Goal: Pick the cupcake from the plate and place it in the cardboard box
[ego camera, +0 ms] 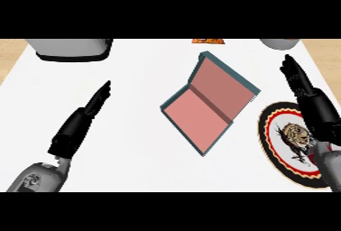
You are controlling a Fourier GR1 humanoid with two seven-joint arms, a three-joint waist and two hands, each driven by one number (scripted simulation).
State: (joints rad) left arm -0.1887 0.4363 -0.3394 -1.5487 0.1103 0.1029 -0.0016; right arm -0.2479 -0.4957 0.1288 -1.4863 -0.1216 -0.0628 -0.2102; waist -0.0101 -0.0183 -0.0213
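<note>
On the white counter [133,135], with the open pink-lined cardboard box [209,106] left of the round patterned plate [283,153], the straight-fingered right hand [310,101] should descend onto the brown-topped cupcake [297,134] before curling around it.

Kitchen counter, by the look of it — white top [133,135] edged with pale wood [10,54] at the far corners. Patterned round plate [276,149] at the right, grey appliance-like vessels [70,48] along the far edge, cut off by the view — tableware, not tools
</note>
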